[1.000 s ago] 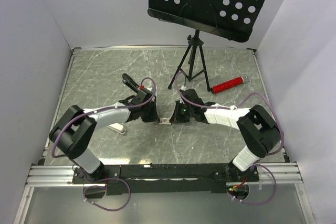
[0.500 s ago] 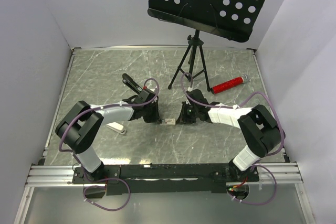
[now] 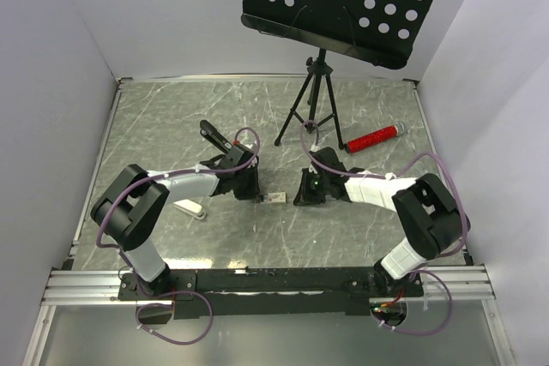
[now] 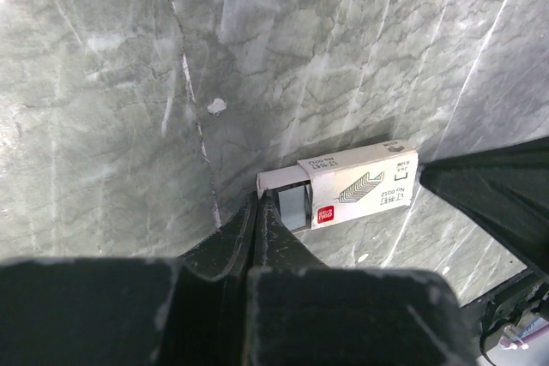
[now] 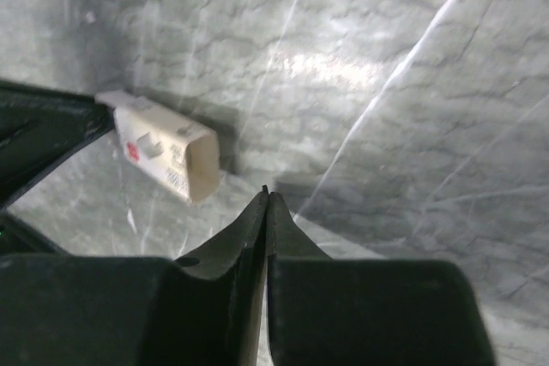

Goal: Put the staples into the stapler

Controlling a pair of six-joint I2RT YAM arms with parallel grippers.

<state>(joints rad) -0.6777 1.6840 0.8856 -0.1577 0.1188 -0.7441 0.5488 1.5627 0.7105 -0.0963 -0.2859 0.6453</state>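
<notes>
top external view: two arms lean in over a grey marbled table (image 3: 154, 126), the left claw (image 3: 255, 193) and the right claw (image 3: 299, 198) facing each other with a small tan-and-white box (image 3: 274, 199) on the tabletop between them. the left claw's tip is right at one end of the box; the right claw stands a little apart from the other end. in the left wrist view the left claw (image 4: 261, 199) has its two fingers pressed flat together, nothing seen between them, and its tip sits at the open end of the box (image 4: 352, 186), where the inner tray is slid partway out. the staples (image 4: 292, 205), a dull grey strip, lie in that tray just to the right of the tip (whether the tip actually touches the strip cannot be told). in the right wrist view the right claw (image 5: 267, 193) is likewise closed tight and empty, the box (image 5: 167, 154) up and to the left of its tip, clear of it. seen from above, the stapler (image 3: 216, 135), black with a red spot, lies beyond the left claw, well apart from the box. a red cylinder (image 3: 373, 137) lies beyond the right claw, near a black tripod (image 3: 318, 83).
</notes>
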